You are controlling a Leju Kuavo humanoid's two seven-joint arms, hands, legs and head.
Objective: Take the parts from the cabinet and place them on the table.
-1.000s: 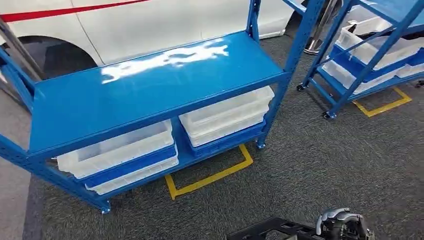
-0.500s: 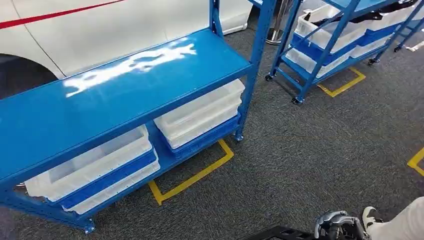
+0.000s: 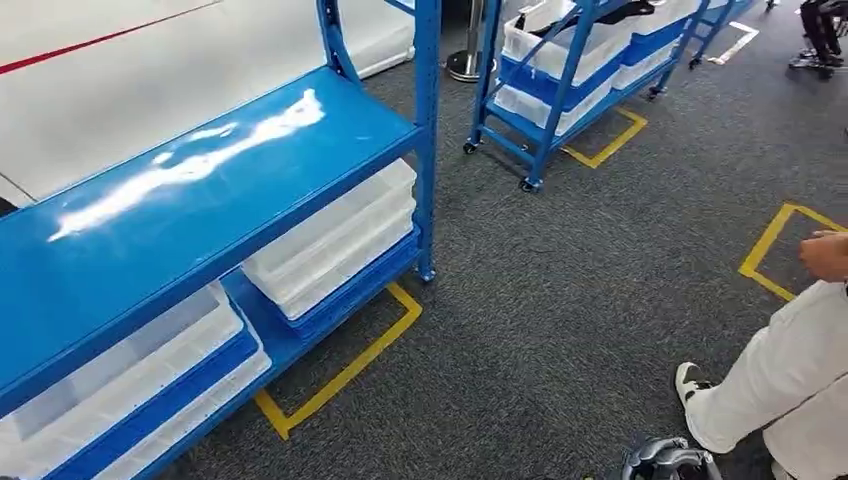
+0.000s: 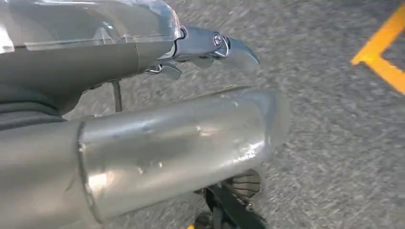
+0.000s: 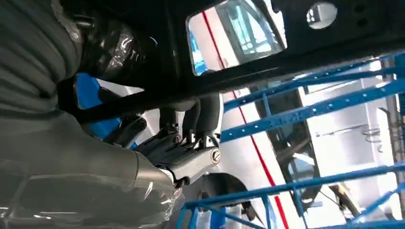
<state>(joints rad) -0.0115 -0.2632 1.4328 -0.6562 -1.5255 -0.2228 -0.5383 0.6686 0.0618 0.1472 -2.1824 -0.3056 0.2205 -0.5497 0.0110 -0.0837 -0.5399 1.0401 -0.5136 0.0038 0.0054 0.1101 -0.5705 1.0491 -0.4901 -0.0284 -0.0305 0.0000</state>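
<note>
My right hand (image 3: 665,460) peeks in at the bottom edge of the head view, over grey carpet. In the right wrist view this hand (image 5: 191,138) grips a black metal part (image 5: 286,43) with a cut-out window and round holes, its dark fingers wrapped around one of the part's bars. My left hand (image 4: 210,95) hangs above the carpet in the left wrist view, with its thick silver thumb (image 4: 181,143) apart from the fingers (image 4: 215,45) and nothing between them.
A blue rack (image 3: 200,210) stands at the left, with white and blue bins (image 3: 330,240) on its lower shelf. A second blue rack (image 3: 570,70) with bins stands farther back. Yellow tape (image 3: 340,375) marks the carpet. A person in white trousers (image 3: 780,380) stands close at the right.
The camera has turned right, so the racks slid left in the picture. A person has come into view at the right. The black part has dropped below the head view's edge.
</note>
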